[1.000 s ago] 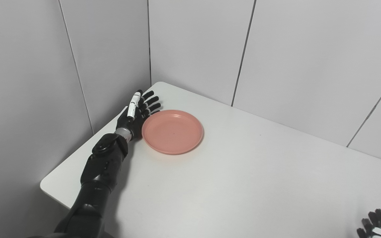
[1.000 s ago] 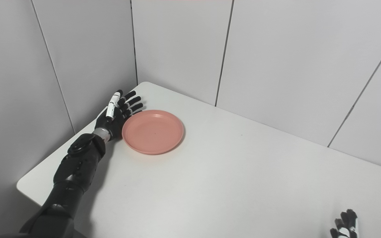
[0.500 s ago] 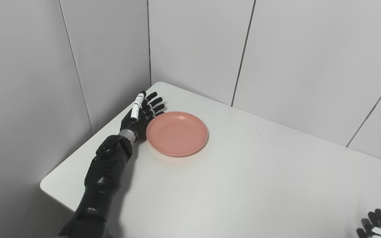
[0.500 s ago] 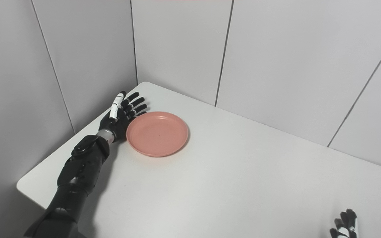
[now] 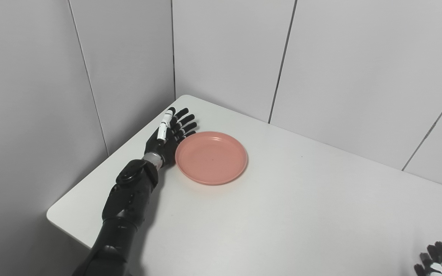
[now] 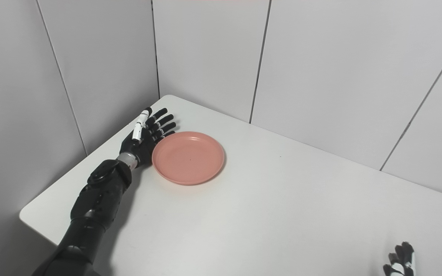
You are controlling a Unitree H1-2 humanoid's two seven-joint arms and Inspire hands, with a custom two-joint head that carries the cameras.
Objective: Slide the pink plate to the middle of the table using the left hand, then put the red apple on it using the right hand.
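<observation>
An empty pink plate lies flat on the white table, toward its far left corner. My left hand stands open on its edge with fingers stretched out, its palm side against the plate's left rim. Only the fingertips of my right hand show at the bottom right corner of the picture, apart from everything. No red apple is visible in either view.
Grey panel walls close in the table on the left and at the back. The table's rounded near-left corner lies beside my left forearm.
My left hand has pushed to the right, and the pink plate has slid with it a short way toward the table's middle. The right hand has stayed put.
</observation>
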